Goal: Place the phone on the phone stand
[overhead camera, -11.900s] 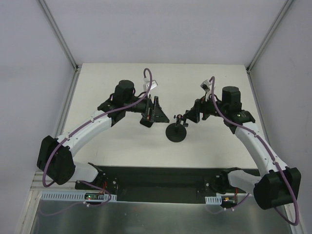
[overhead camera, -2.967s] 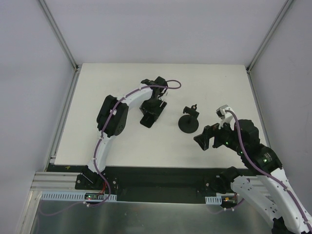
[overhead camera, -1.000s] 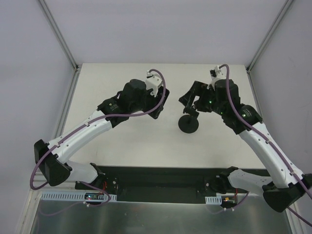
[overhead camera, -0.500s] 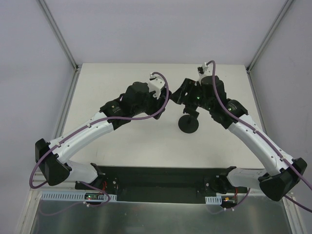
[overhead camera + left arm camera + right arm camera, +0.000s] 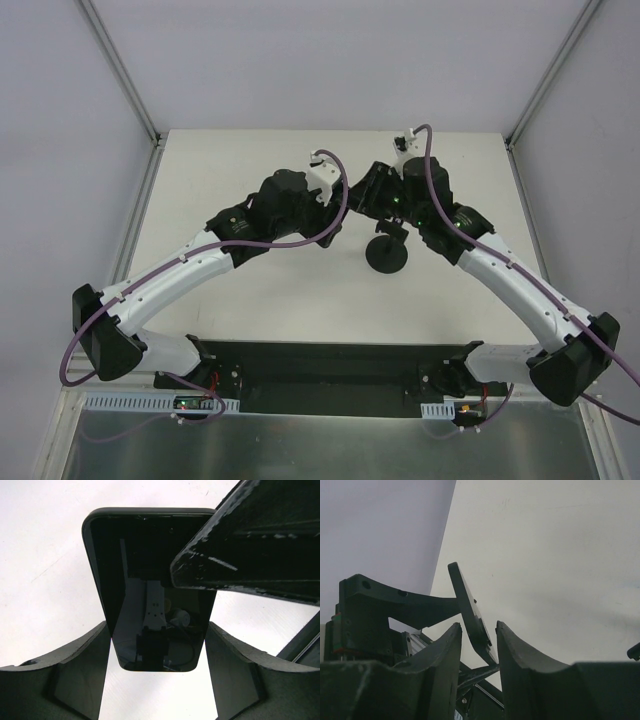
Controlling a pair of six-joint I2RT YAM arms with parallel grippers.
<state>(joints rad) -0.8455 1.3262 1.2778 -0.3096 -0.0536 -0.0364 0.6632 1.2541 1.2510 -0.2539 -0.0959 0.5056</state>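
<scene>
The phone (image 5: 150, 565), a glossy black slab, is held by its long edges in my left gripper (image 5: 157, 630), above the white table. My left gripper (image 5: 338, 212) is just left of the phone stand (image 5: 388, 257), a black disc base with a short upright cradle. My right gripper (image 5: 362, 197) has come up to the phone's far end. In the right wrist view the phone (image 5: 465, 597) is edge-on and tilted between my right fingers (image 5: 447, 645), with a gap on both sides. One right finger crosses the left wrist view (image 5: 250, 540).
The white table (image 5: 250, 290) is walled by grey panels with metal frame posts (image 5: 125, 75) at the back corners. A black rail (image 5: 330, 365) with the arm bases runs along the near edge. Both arms meet over the table's back centre.
My right arm has swung left from beside the stand until its open jaws straddle the phone's end. My left arm has lifted the phone and shifted it slightly right.
</scene>
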